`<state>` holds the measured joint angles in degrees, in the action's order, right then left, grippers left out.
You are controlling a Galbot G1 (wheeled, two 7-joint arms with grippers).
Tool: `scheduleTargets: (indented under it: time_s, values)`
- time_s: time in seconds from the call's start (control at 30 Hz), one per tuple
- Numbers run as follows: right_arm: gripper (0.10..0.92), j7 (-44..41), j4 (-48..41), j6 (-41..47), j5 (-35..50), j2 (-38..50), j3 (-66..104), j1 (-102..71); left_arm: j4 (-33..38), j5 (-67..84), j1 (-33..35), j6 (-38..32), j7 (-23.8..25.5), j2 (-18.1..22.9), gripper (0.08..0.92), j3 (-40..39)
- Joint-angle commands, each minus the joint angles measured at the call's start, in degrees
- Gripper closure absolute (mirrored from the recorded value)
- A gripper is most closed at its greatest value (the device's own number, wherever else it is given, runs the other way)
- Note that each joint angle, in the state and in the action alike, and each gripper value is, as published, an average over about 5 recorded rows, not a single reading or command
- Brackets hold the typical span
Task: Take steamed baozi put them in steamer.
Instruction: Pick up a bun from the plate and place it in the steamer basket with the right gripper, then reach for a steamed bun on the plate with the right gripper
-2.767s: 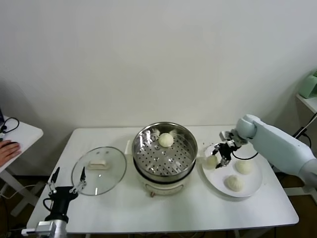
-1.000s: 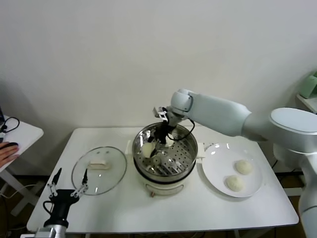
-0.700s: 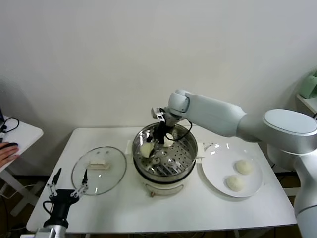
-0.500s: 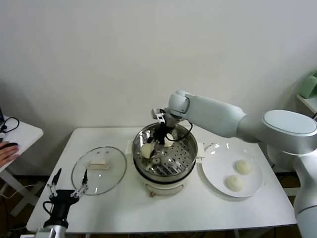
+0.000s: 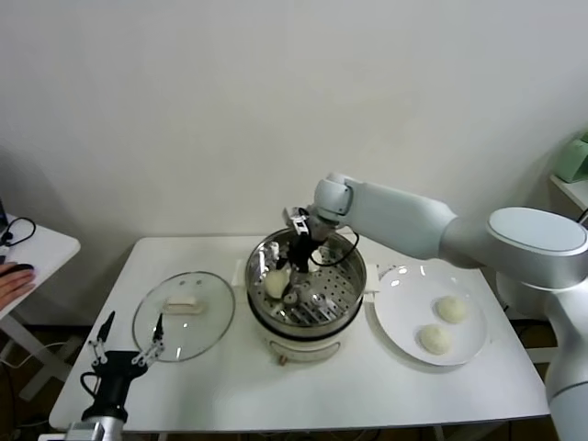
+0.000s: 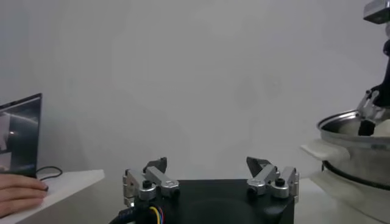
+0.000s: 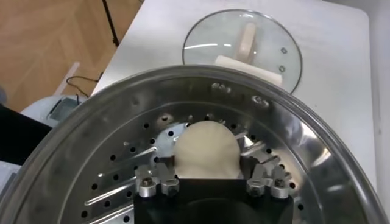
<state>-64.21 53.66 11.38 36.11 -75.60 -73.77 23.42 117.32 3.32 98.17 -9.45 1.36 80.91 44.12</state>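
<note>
The steamer (image 5: 306, 292) stands mid-table. My right gripper (image 5: 292, 268) reaches down into it. In the right wrist view its fingers (image 7: 163, 170) stand spread on either side of a baozi (image 7: 206, 149) that rests on the perforated tray (image 7: 131, 176). The same baozi (image 5: 275, 283) lies at the steamer's left side. Another baozi at the back of the steamer is mostly hidden behind the gripper. Two baozi (image 5: 452, 309) (image 5: 435, 340) lie on the white plate (image 5: 404, 317) to the right. My left gripper (image 5: 122, 335) is open and parked at the table's front left corner.
The glass lid (image 5: 184, 315) with its cream knob (image 5: 182, 304) lies left of the steamer; it also shows in the right wrist view (image 7: 244, 36). A side table with a person's hand (image 5: 14, 276) is at the far left. The steamer's rim (image 6: 353, 122) shows in the left wrist view.
My right gripper carried a baozi from the plate to the steamer, lowered it onto the tray's left side and opened around it. The left arm has not moved.
</note>
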Motion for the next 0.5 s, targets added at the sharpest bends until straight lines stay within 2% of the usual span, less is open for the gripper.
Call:
scheduleTargets:
  time_s: [0.03, 0.23, 0.5]
  values:
    - [0.216, -0.3, 0.3, -0.2, -0.2, 0.0, -0.1, 0.2, -0.1, 0.0, 0.0, -0.1, 0.0, 0.0, 0.177, 0.0]
    - [0.203, -2.1, 3.5, -1.1, 0.7, 3.0, -1.7, 4.7, -0.3, 0.1, -0.2, -0.1, -0.2, 0.0, 0.177, 0.0]
    - [0.203, -6.1, 14.2, -4.1, 3.4, 14.6, -7.1, 19.2, -0.1, 0.0, -1.1, 0.7, -0.9, 0.3, 0.177, -1.0]
